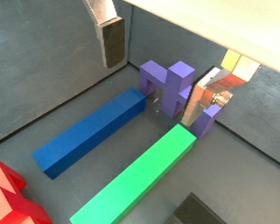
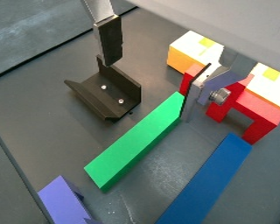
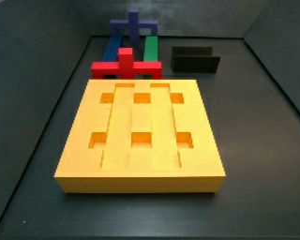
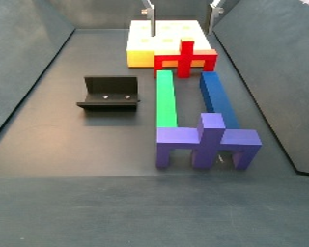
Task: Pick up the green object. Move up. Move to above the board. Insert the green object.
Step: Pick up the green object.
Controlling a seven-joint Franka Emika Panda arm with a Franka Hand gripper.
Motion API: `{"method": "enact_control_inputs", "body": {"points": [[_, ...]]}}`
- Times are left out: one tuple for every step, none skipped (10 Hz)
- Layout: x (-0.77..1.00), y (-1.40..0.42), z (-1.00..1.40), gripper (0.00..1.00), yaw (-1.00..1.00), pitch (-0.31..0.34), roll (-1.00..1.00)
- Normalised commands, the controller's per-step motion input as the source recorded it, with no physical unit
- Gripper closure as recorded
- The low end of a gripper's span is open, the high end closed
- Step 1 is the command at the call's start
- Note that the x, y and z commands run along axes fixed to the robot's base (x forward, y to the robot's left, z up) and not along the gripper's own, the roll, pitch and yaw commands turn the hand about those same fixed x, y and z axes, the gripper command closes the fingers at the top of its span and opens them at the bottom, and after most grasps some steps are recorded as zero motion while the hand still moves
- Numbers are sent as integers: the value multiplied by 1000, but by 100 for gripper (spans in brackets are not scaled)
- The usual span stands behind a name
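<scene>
In a side view, the purple block (image 4: pixel 207 143) stands nearest on the bench (image 4: pixel 67 145). Behind it the green bar (image 4: pixel 165 96) lies flat beside the blue bar (image 4: pixel 216 93), running toward the red cross (image 4: pixel 185 60) and the yellow board (image 4: pixel 154 41). The tool (image 4: pixel 181 8) hangs above the bars, fingers (image 1: pixel 112 42) spread, holding nothing.

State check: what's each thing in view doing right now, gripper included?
gripper: open, empty, up off the floor
green object: flat on the floor, not gripped
board: flat, all six pockets empty
blue block: flat on the floor beside the green object
red cross-shaped block: on the floor at the board's end
purple block: standing upright
fixture: empty
</scene>
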Motion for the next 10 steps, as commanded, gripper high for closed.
{"method": "enact_control_inputs", "body": {"points": [[0, -37, 0, 0, 0, 0, 0], [20, 0, 0, 0, 0, 0, 0], [0, -60, -63, 0, 11, -60, -54], [740, -183, -431, 0, -129, 30, -41], [660, -411, -1000, 0, -194, 17, 0], [671, -440, -1000, 0, -91, 0, 0], [500, -297, -1000, 0, -63, -10, -39], [206, -117, -1000, 0, -54, 0, -24], [103, -51, -1000, 0, -23, -10, -46], [0, 0, -1000, 0, -43, 0, -66]]}}
